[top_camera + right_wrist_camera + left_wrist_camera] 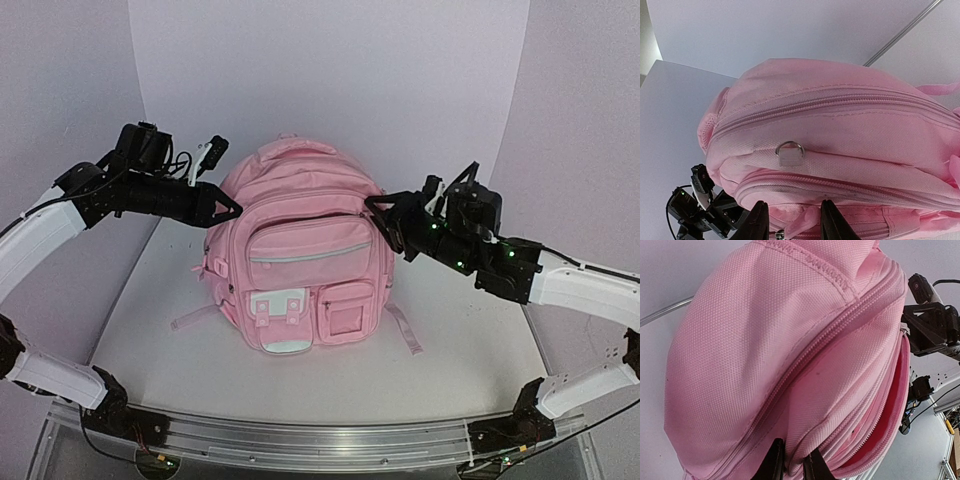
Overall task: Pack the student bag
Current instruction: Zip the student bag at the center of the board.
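The student bag [300, 255] fills the middle between my left hand [232, 208] and right hand [380, 222]. The bare desk [200, 375] in front gives room to pass.

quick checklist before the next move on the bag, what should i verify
1. student bag upright on table: ok.
2. left tool pinching bag fabric: ok, apparently.
3. right tool closed on the zip pull: not ok, its jaws stand apart on either side.
4. pocket opening gaping: ok.
5. what is inside that pocket: cannot tell.
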